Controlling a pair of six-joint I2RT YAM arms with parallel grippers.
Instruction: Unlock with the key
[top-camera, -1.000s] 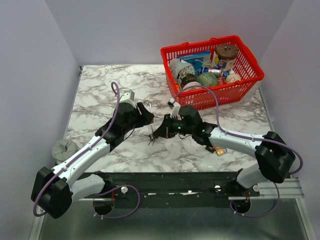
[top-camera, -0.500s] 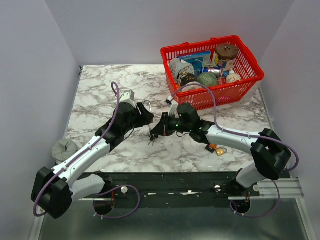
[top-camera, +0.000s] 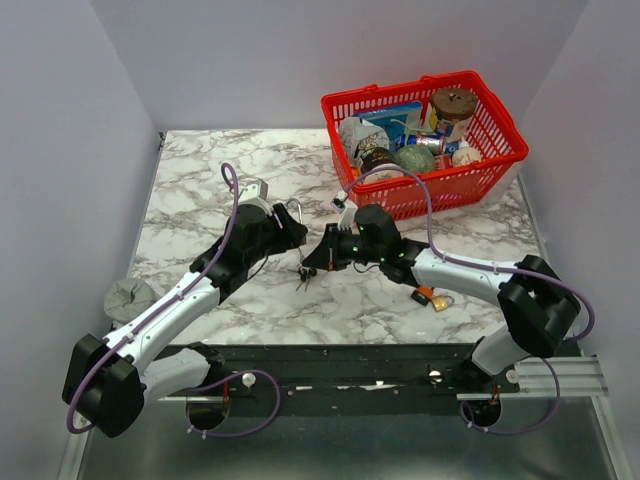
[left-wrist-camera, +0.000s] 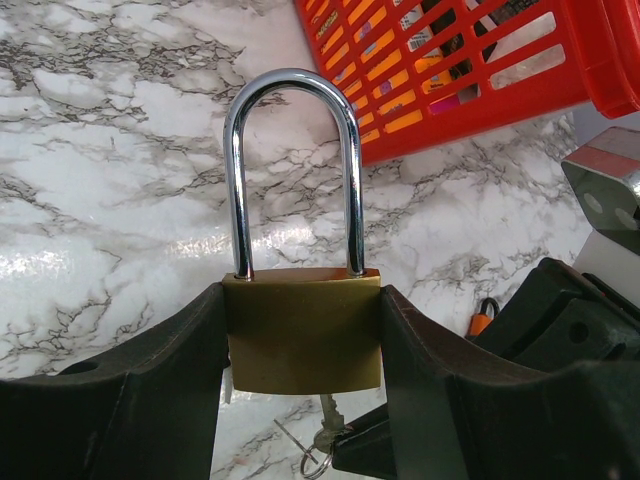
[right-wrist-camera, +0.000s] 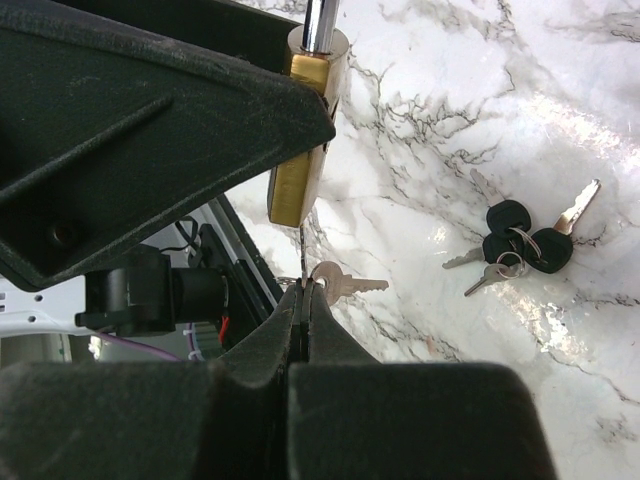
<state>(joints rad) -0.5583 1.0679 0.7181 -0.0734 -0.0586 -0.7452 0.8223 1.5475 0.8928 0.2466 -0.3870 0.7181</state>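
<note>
one brass padlock (left-wrist-camera: 303, 335), arched chrome shackle (left-wrist-camera: 292, 78), silver key (left-wrist-camera: 326, 412)

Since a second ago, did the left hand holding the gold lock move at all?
No. The left hand and its padlock sit in the same spot above the marble, just as far from the red basket as before.

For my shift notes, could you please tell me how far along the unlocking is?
Done: the left pincer grips the brass padlock upright. In hand: the shut right pincer holds a key at the padlock's underside, apparently inserted. Remaining: turning it; the shackle is seated on both sides.
</note>
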